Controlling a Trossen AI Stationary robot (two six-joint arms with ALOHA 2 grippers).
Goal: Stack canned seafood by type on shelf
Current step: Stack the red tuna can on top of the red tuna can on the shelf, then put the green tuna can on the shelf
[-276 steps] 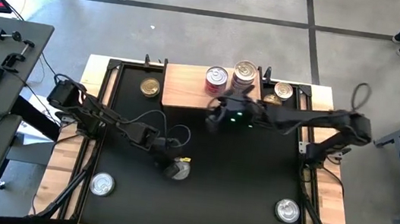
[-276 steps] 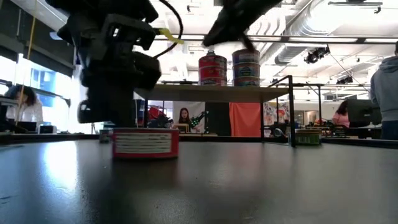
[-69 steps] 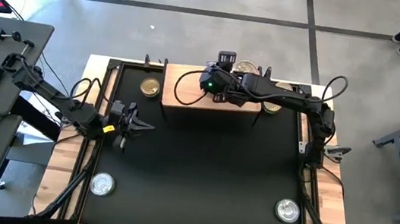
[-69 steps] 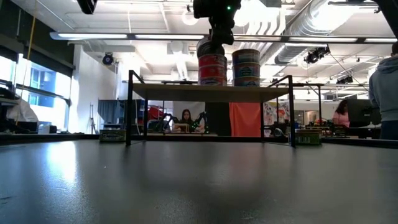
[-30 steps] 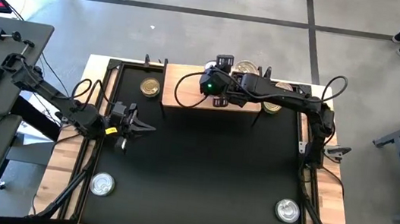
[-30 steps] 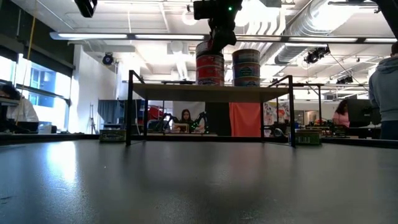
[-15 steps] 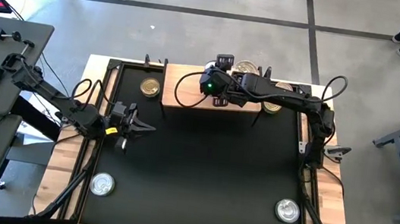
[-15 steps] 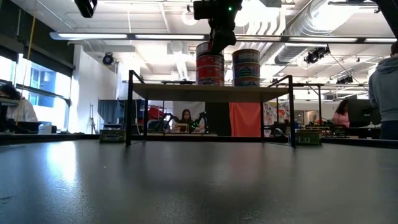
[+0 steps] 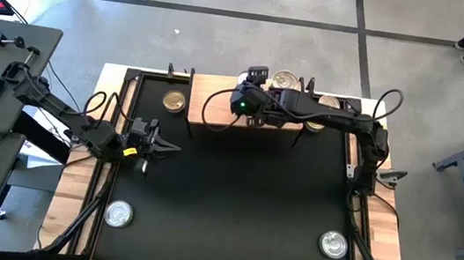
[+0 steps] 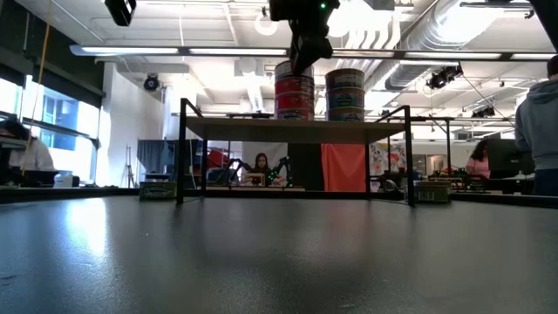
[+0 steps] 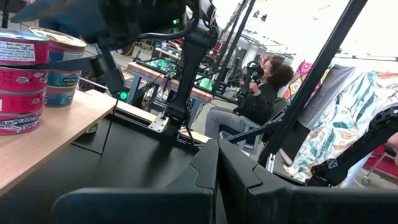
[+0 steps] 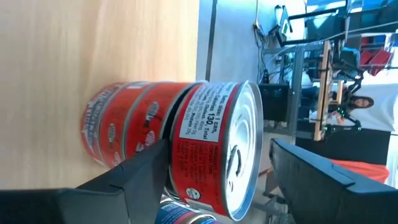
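The left gripper (image 9: 162, 146) rests closed over the black mat (image 9: 232, 201), well apart from the shelf (image 9: 218, 102). The right gripper (image 9: 254, 81) hangs open over the shelf, its jaws spread either side of the top tin (image 12: 217, 158) of the red stack (image 10: 295, 96).

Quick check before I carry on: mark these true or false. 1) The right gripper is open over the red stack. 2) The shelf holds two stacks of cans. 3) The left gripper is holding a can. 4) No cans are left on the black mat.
1) True: the right gripper stands open astride the red stack.
2) True: the shelf carries the red stack and a blue stack.
3) False: the left gripper is shut and empty, off to the mat's left side.
4) False: two silver cans sit on the black mat.
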